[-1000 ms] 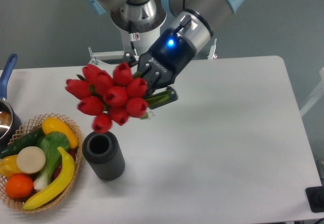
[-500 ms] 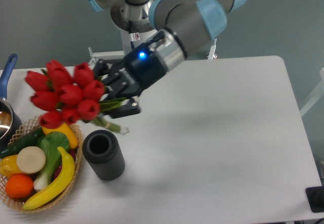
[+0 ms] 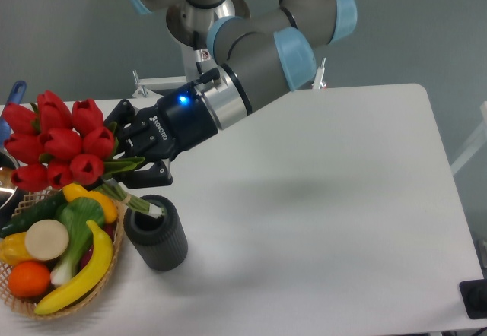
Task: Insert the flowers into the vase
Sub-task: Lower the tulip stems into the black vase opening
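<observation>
Flowers (image 3: 57, 142) clamped between fingers (image 3: 144, 170), above vase (image 3: 156, 233)

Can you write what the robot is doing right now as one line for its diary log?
gripper: shut on bunch of red tulip flowers | stem tips at mouth of dark grey ribbed vase | flowers tilted left above wicker fruit basket | insertion not yet done

You have one fixed view only: it sits high at the front, facing the arm's grey base column (image 3: 199, 17) and angled down across the white rectangular table (image 3: 342, 199). Medium range; left and bottom table edges are cropped.
</observation>
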Tool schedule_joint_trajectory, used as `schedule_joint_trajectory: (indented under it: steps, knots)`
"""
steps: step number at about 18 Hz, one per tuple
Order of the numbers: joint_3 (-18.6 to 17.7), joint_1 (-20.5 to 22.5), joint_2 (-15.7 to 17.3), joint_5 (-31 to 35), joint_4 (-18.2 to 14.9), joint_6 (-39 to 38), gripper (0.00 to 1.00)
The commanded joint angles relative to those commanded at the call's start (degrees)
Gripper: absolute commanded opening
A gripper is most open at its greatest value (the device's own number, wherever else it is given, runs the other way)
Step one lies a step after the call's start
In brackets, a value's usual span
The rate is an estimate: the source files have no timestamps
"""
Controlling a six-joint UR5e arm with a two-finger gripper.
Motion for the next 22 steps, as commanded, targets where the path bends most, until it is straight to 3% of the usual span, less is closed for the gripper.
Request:
schedule_joint_trajectory:
  steps: [12, 22]
  knots:
    - [-1.32, 3.25, -1.14, -6.94, 0.0, 0.0, 0.33]
    - [-1.85, 2.81, -3.6, -9.49, 0.0, 0.09, 0.33]
